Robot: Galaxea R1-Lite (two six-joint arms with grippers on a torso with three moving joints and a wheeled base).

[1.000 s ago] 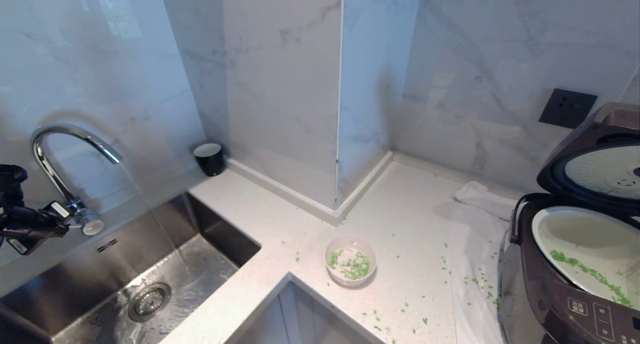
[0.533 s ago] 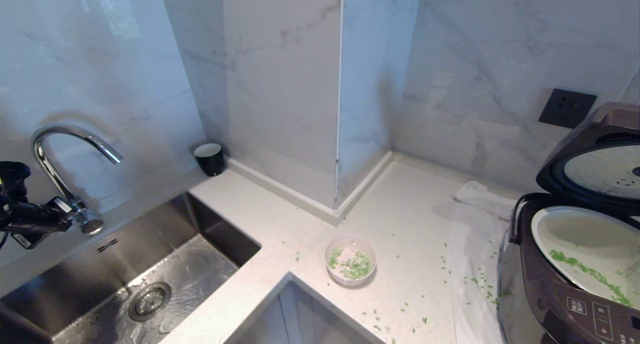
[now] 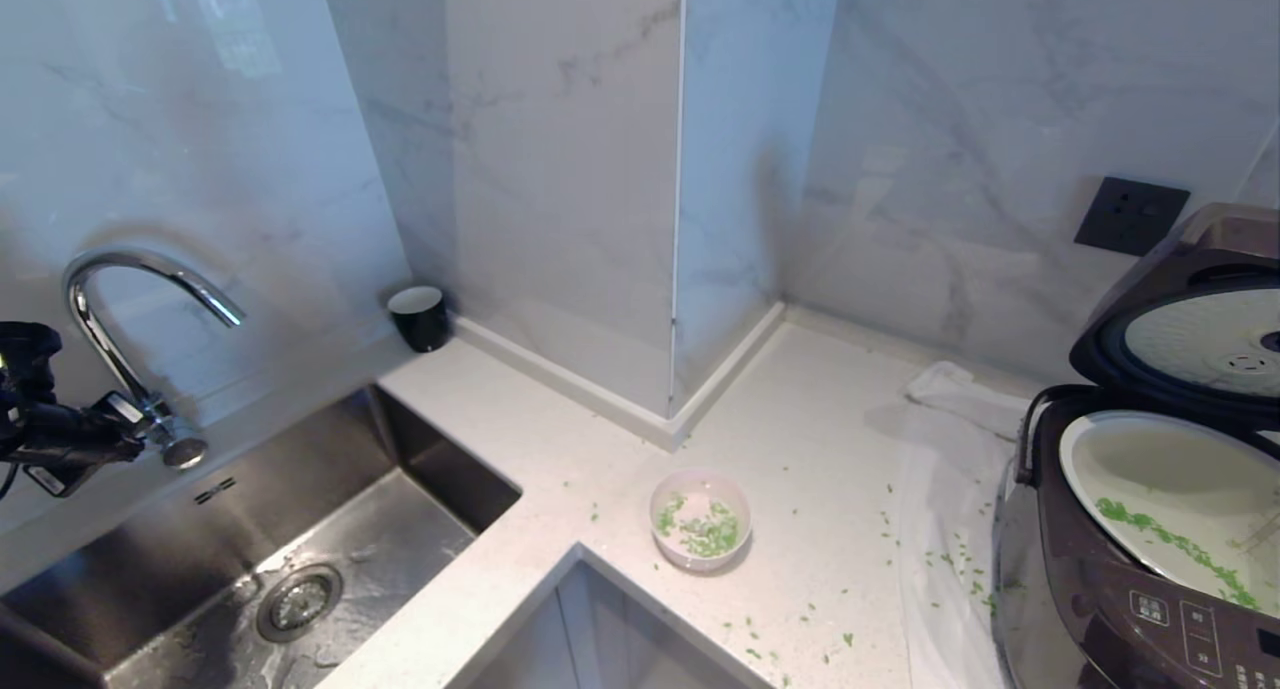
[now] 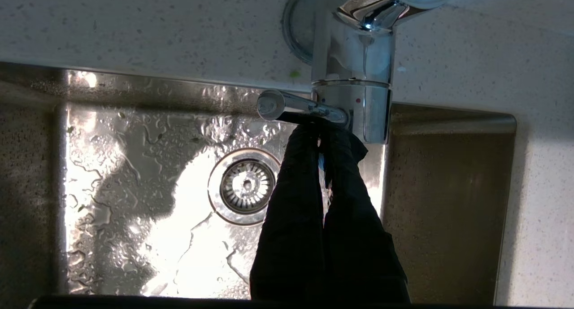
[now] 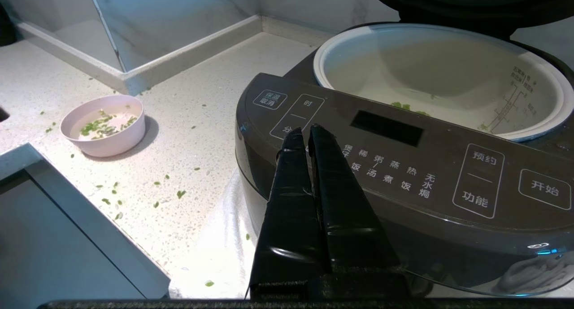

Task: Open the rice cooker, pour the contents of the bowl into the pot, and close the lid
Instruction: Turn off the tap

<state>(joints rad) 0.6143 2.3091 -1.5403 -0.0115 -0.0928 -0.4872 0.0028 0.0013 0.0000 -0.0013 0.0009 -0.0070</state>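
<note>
The rice cooker (image 3: 1100, 589) stands at the right edge of the counter with its lid (image 3: 1190, 339) raised. Green bits lie in the whitish pot (image 3: 1170, 469). The pink bowl (image 3: 700, 519) sits on the counter near the corner and holds some of its green contents (image 3: 705, 534). My left gripper (image 4: 320, 132) is shut, its tips against the faucet lever (image 4: 300, 109) over the sink. My right gripper (image 5: 307, 134) is shut and empty, low in front of the cooker's control panel (image 5: 403, 165). From there the bowl (image 5: 105, 127) lies off to the side.
The chrome faucet (image 3: 130, 289) arches over the wet steel sink (image 3: 300, 569). A black cup (image 3: 418, 317) stands by the wall. A white cloth (image 3: 950, 489) lies under and beside the cooker. Green bits are scattered on the counter (image 3: 800, 609). A wall socket (image 3: 1130, 214) is behind the cooker.
The stream of water from the faucet spout has stopped. My left gripper stays at the lever, barely shifted. Bowl and cooker have not moved.
</note>
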